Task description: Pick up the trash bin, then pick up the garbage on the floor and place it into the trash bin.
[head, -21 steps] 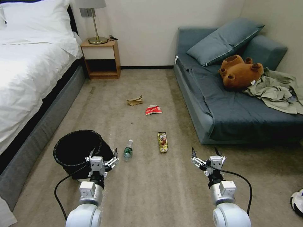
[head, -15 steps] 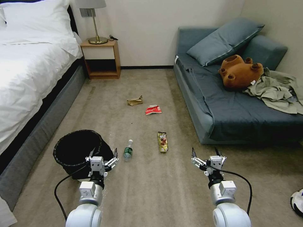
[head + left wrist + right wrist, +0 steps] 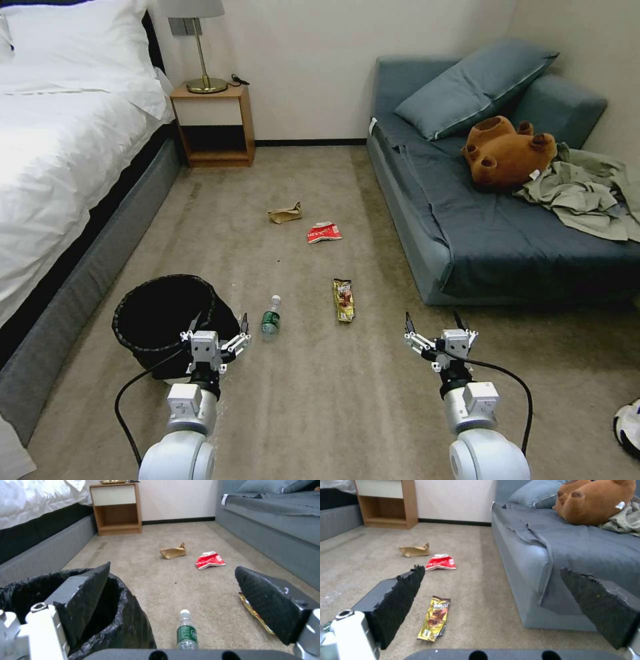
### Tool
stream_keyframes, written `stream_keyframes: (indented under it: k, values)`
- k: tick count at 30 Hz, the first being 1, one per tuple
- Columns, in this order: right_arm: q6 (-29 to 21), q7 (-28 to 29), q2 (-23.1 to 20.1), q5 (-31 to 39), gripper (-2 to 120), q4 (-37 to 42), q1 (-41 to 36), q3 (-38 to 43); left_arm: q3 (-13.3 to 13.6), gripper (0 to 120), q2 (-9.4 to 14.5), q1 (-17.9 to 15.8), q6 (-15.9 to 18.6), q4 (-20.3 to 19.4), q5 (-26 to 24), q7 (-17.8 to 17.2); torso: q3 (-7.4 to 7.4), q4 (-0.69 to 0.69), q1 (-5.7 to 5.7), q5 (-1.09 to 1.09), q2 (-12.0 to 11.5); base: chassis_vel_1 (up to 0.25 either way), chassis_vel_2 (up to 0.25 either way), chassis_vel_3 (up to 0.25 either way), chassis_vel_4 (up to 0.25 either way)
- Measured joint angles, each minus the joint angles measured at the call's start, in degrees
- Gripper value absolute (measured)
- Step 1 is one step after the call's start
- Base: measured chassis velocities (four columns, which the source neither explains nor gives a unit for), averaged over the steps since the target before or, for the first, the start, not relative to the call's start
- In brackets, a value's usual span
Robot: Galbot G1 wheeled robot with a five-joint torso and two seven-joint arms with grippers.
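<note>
head view: the round black trash bin with its wrinkly plastic liner point(image 3: 163, 320) stands on the beige carpet near the bed. the left gripper point(image 3: 218, 327) hangs spread wide and empty at its near right rim; the right gripper point(image 3: 433, 325) waits likewise agape, well apart. the clear plastic bottle with green label point(image 3: 270, 319) lies just beside the bin.

left wrist view: one finger point(image 3: 85, 597) sits over the liner's edge. i'd pinch rim and liner together, deep enough not to slip.

right wrist view: the yellow-brown snack wrapper point(image 3: 434, 617) lies on the carpet ahead.

One trash bin point(image 3: 163, 319), four litter pieces point(image 3: 344, 300) (bottle, wrapper, packet, bag), two pincers point(image 3: 219, 327).
</note>
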Motion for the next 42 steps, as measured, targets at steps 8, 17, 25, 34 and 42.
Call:
stream_keyframes:
  k: [8, 17, 25, 34, 42]
  values:
    - [-0.1, 0.0, -0.2, 0.3, 100, 0.2, -0.1, -0.1, -0.1, 100, 0.0, 0.1, 0.2, -0.3, -0.2, 0.0, 0.0, 0.0, 0.0, 0.0, 0.0, 0.0, 0.0, 0.0, 0.0]
    - [-7.5, 1.8, -6.6, 10.4, 100, 7.1, -4.6, -4.6, -4.0, 100, -0.4, 3.7, 7.0, -10.4, -6.3, -2.3, 0.0, 0.0, 0.0, 0.04, 0.0, 0.0, 0.0, 0.0, 0.0]
    - [-17.1, 4.2, -14.3, 21.4, 100, 15.6, -9.3, -9.1, -8.7, 100, -1.0, 8.1, 15.6, -22.7, -14.3, -5.0, 0.0, -0.01, 0.0, 0.0, 0.0, 0.0, 0.0, 0.0, 0.0]
    - [-17.1, 4.7, -15.3, 21.0, 100, 16.1, -7.8, -8.6, -14.0, 100, 1.6, 10.9, 19.0, -27.1, -18.3, -5.2, 0.0, 0.0, 0.0, 0.01, 0.0, 0.0, 0.0, 0.0, 0.0]
    - [-16.4, 4.6, -15.6, 21.2, 100, 15.1, -6.9, -8.3, -15.4, 100, 3.4, 9.9, 18.7, -24.2, -18.3, -4.7, 0.0, 0.0, 0.0, -0.01, 0.0, 0.0, 0.0, 0.0, 0.0]
